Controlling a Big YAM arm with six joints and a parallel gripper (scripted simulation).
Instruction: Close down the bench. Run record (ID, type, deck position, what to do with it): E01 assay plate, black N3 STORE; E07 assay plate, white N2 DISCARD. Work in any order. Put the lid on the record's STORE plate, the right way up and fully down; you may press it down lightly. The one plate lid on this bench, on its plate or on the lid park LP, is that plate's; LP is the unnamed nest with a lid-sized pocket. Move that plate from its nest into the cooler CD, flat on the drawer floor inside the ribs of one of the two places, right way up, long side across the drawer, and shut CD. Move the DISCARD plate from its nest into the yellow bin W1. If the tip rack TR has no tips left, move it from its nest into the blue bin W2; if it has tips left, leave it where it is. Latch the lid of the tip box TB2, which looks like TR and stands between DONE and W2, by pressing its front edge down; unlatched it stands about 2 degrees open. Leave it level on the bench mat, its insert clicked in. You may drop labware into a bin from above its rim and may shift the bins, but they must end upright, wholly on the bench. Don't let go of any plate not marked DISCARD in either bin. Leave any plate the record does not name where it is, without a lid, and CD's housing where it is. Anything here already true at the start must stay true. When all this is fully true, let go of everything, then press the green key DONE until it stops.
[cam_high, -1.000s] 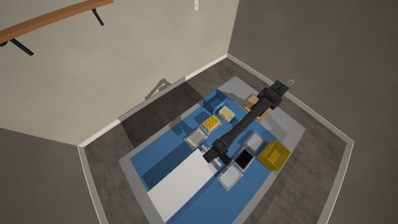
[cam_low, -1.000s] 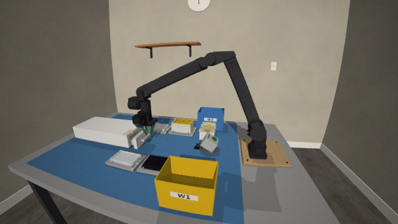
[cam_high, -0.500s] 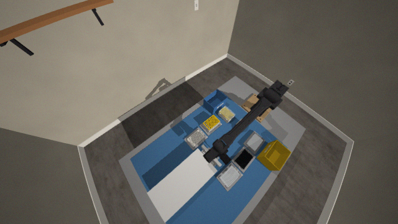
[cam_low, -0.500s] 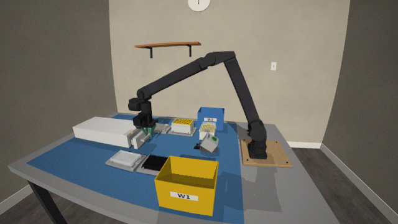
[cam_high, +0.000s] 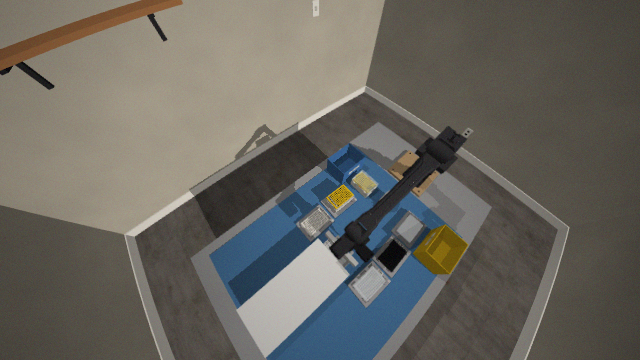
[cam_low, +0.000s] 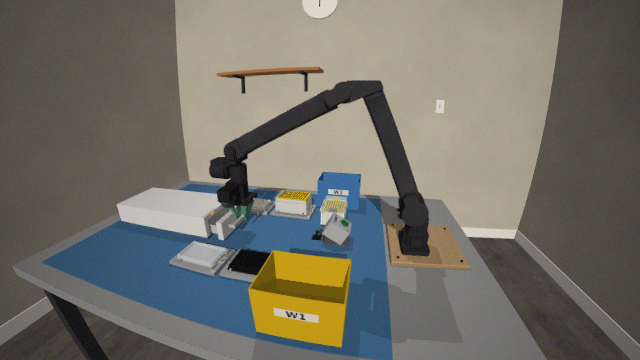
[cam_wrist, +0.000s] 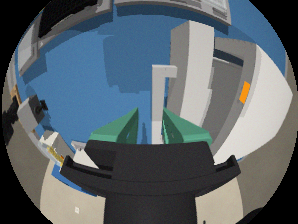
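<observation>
Gripper (cam_low: 239, 212): fingers sitting part-open, straddling drawer handle (cam_wrist: 160, 90) of cooler CD (cam_low: 165, 207), not clamping.
Black plate (cam_low: 248, 261): lying unlidded in its nest, nr W1 (cam_low: 300, 295).
Risk: handle slipping out of loose fingers during pull; off-axis tug dragging CD housing.
</observation>
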